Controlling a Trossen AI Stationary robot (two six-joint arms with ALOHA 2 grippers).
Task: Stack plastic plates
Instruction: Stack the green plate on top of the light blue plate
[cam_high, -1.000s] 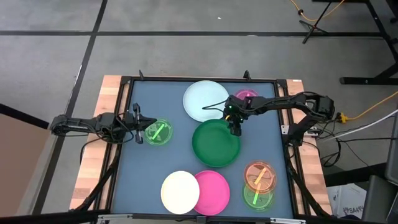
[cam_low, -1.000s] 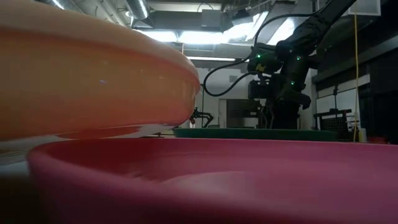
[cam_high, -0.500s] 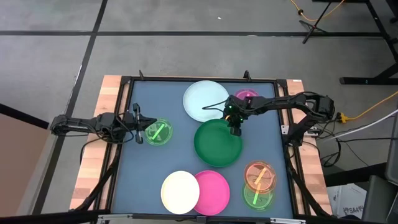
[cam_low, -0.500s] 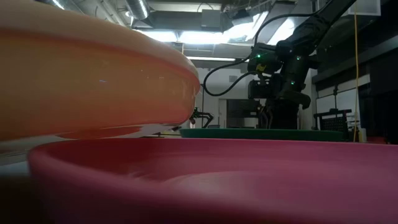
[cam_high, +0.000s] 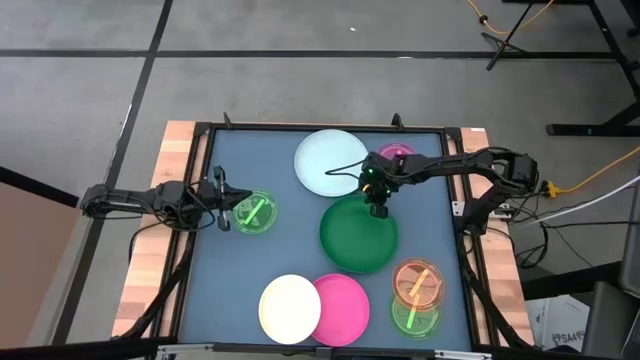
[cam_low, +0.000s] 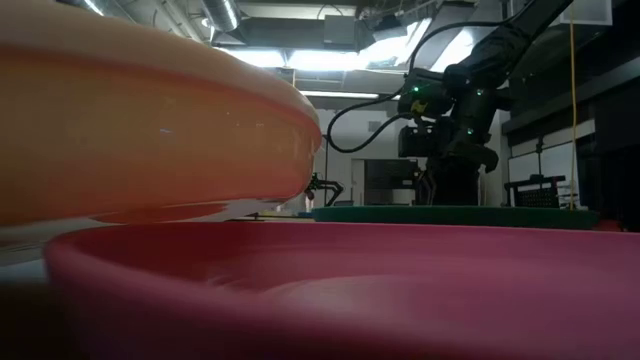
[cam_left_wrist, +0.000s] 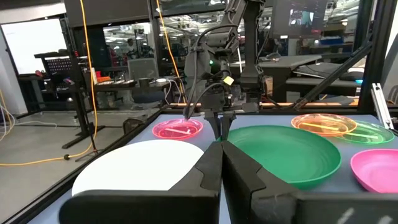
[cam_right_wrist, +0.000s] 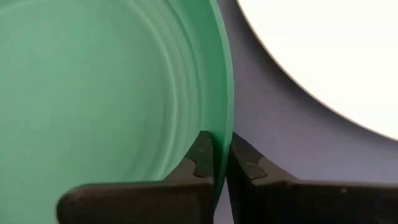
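Note:
A dark green plate (cam_high: 358, 235) lies mid-table, and my right gripper (cam_high: 376, 207) is shut on its far rim. Just beyond it lie a pale blue-white plate (cam_high: 332, 162) and a small translucent pink plate (cam_high: 396, 155). My left gripper (cam_high: 224, 212) stands shut at the table's left, beside a small translucent green plate (cam_high: 254, 212). A cream plate (cam_high: 290, 308) and a hot pink plate (cam_high: 342, 308) lie side by side at the near edge. Small orange (cam_high: 417, 283) and green (cam_high: 414, 316) plates lie at the near right. My right gripper pinches the green plate's rim (cam_right_wrist: 225, 118) on the plate's far side. One finger (cam_right_wrist: 202, 155) is inside the bowl and the other outside. The fingers come from above, pointing down, across the rim. I cannot tell whether the plate is lifted off the table.
The dark table mat (cam_high: 240, 260) has bare room at its left and middle. A black frame and wooden edging (cam_high: 150, 270) run around it. In the low view the hot pink plate (cam_low: 350, 290) and the cream plate (cam_low: 150, 110) fill the foreground.
The dark green plate has shifted a little toward the table's right and near edges, away from the pale blue-white plate. My right gripper stays at its far rim. My left arm has kept still.

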